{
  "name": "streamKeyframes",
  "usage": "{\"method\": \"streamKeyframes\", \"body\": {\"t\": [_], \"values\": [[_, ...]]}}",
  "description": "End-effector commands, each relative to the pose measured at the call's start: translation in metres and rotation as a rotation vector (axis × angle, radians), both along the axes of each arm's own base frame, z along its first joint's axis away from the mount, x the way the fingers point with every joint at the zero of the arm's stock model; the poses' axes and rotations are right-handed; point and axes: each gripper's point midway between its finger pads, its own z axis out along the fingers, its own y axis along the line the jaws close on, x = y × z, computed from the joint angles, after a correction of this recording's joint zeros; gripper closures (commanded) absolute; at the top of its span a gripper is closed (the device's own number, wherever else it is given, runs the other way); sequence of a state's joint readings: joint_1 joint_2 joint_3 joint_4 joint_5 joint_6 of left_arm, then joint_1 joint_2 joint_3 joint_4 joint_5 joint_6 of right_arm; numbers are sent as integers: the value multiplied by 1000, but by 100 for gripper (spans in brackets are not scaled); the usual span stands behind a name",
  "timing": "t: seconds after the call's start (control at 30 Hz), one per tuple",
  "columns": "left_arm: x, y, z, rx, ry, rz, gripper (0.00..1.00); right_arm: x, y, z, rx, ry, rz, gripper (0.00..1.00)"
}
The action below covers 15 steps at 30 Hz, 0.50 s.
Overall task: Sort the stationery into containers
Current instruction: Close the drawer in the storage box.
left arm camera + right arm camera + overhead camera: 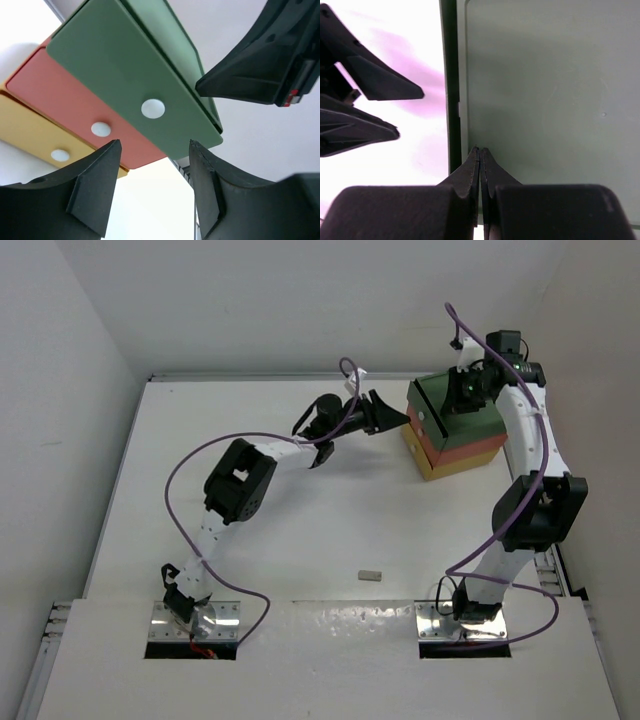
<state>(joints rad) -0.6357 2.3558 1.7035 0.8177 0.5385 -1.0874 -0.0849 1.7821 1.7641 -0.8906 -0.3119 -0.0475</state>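
My two pincers at the drawer stack

My left pincer [155, 144] stands apart just in front of the green drawer [125, 65], whose white knob [152, 108] shows between its fingers, above the coral drawer [60, 95] and the yellow drawer [30, 130]. My right pincer [480, 150] is pressed together, tips on the stack's green top. The grey eraser [371, 575] lies on the table [300, 520], well apart from both.

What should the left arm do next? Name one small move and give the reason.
Probably move the left gripper forward to the green drawer's knob. Its jaws stand open in front of the white knob and hold nothing, while the grey eraser lies loose on the table, likely the next thing to put away.
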Motion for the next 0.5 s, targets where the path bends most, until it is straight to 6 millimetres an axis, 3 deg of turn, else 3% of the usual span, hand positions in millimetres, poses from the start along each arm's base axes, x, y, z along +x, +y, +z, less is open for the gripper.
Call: {"method": "streamKeyframes", "body": {"t": [0.0,0.47], "values": [[-7,-7,25,-37,-36,-32,36,4,8,5,23,-24,9,100],[5,-29,19,-46,-27,-45,33,5,19,10,35,-32,24,100]]}}
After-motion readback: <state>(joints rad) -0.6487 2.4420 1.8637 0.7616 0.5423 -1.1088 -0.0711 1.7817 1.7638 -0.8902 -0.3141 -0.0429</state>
